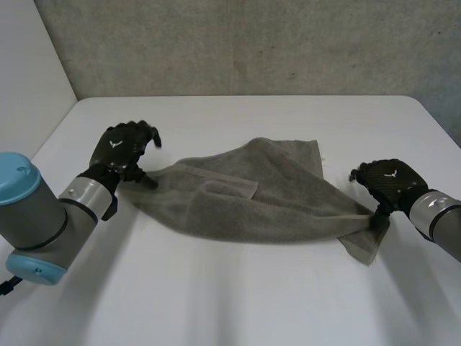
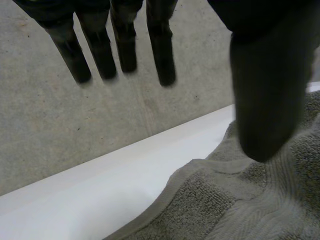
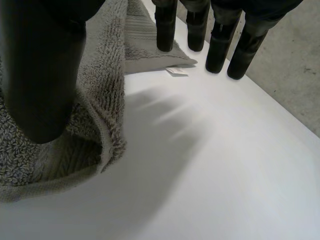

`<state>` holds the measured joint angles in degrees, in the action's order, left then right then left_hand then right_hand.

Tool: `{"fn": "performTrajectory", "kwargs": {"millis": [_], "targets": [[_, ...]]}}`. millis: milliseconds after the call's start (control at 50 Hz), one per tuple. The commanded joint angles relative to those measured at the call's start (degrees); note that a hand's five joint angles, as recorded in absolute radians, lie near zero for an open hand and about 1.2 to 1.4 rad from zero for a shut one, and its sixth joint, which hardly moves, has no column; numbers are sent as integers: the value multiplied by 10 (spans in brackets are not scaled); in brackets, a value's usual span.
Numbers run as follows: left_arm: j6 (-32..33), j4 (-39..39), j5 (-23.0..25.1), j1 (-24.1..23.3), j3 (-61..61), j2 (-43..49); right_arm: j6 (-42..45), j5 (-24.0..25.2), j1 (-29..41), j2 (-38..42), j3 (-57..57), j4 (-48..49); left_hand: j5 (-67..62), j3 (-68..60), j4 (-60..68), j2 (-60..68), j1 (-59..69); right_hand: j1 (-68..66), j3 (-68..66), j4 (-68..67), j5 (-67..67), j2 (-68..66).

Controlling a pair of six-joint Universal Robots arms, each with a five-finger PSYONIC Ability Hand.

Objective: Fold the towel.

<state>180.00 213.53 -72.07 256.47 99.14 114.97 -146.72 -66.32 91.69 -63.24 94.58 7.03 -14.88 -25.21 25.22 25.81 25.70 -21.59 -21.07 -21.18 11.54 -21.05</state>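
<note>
Head view: grey towel (image 1: 266, 194) bunched into a long strip across mid desk (image 1: 216, 303), L to R, humped toward the far edge at its middle. L end narrowing to a point right at L hand (image 1: 119, 148), touching at the thumb side. R end w/ a loose corner flopped toward the near edge, just beside R hand (image 1: 389, 179). One flat corner of towel pointing at the far edge, R of centre.

L wrist view: fingers (image 2: 162, 50) straight, spread, clear of the cloth, w/ grey wall (image 2: 75, 130) behind. Thumb (image 2: 267, 90) well apart from them, over the hemmed towel edge; contact hard to tell. Relaxed and spread, no grip on anything.

R wrist view: fingers (image 3: 217, 45) straight above bare desk, tips near a flat towel corner w/ small white tag (image 3: 176, 71). Thumb (image 3: 45, 75) down at a ridged fold of towel, touching or nearly so. Likewise spread, nothing pinched.

Edges & room: towel well apart from every desk edge. Wide bare strip along the near edge, in front of both hands. Second bare band btwn towel and far edge, by the wall. L hand near the L edge, L arm (image 1: 32, 209) over the near L corner. R hand near the R edge, R arm (image 1: 439, 216) coming in from that side.
</note>
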Motion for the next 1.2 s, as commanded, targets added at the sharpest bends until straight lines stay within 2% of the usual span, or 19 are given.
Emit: {"fn": "performTrajectory", "kwargs": {"millis": [20,80,120,160,300,400,500,680,780,820,900,920,940,980,1000,1040,1060,1140,1200], "targets": [[4,-1,1,-6,-1,0,-2,1,-1,0,-4,-2,-178,-175,175,169,170,-171,-176,-175,171,-176],[4,-1,1,-6,-3,0,-2,1,-2,-2,-5,-4,-121,-118,117,112,113,-154,-159,-158,155,-159],[4,-2,1,-10,-6,-1,-1,-3,1,-10,-5,-8,92,95,-95,-101,-100,-59,-64,-63,59,-64],[4,-3,1,-15,-8,-1,-1,-3,1,-17,-5,-11,116,119,-120,-125,-124,-50,-55,-54,50,-55],[7,-18,4,-39,-30,5,3,1,-2,-45,-12,-58,116,120,-120,-126,-125,-53,-58,-57,54,-59],[10,-99,74,-57,-98,40,51,3,-2,-40,-19,-106,115,118,-118,-124,-123,-14,-20,-19,15,-20],[11,-158,119,-67,-157,79,82,2,1,-29,-12,-114,105,108,-108,-114,-113,-16,-21,-20,17,-22],[11,-227,125,-106,-268,163,92,4,2,-14,-4,-113,74,78,-78,-84,-83,-30,-35,-34,30,-35],[29,-254,115,-118,-312,197,92,4,2,-13,0,-111,-42,-38,38,32,33,-46,-52,-51,47,-52],[61,-261,98,-121,-327,209,92,4,2,-12,1,-108,-171,-167,167,161,162,-81,-87,-86,82,-87],[92,-265,63,-127,-335,217,92,3,2,-7,0,-108,-257,-254,254,248,249,-146,-151,-150,146,-151],[105,-267,44,-127,-337,219,92,4,2,-7,-1,-108,-280,-277,277,271,272,-231,-236,-235,231,-236],[106,-267,44,-127,-337,219,92,4,2,-7,-1,-108,-281,-277,277,271,272,-231,-237,-236,232,-237],[126,-272,22,-129,-336,219,91,3,2,-7,-4,-108,-344,-341,341,335,336,-426,-431,-430,426,-431],[127,-272,22,-129,-336,219,91,3,2,-7,-4,-108,-345,-341,341,335,336,-427,-432,-431,427,-432],[143,-294,17,-129,-337,218,88,3,2,-7,-6,-112,-385,-381,381,375,376,-577,-582,-581,578,-582],[143,-294,17,-129,-338,218,88,3,2,-7,-6,-112,-385,-382,382,376,377,-578,-583,-582,578,-583],[150,-334,15,-129,-350,213,82,1,10,-12,-4,-114,-551,-547,547,541,542,-584,-589,-588,585,-589],[147,-362,11,-128,-358,199,76,3,33,-17,0,-115,-551,-548,548,542,543,-584,-589,-588,585,-589]]}}
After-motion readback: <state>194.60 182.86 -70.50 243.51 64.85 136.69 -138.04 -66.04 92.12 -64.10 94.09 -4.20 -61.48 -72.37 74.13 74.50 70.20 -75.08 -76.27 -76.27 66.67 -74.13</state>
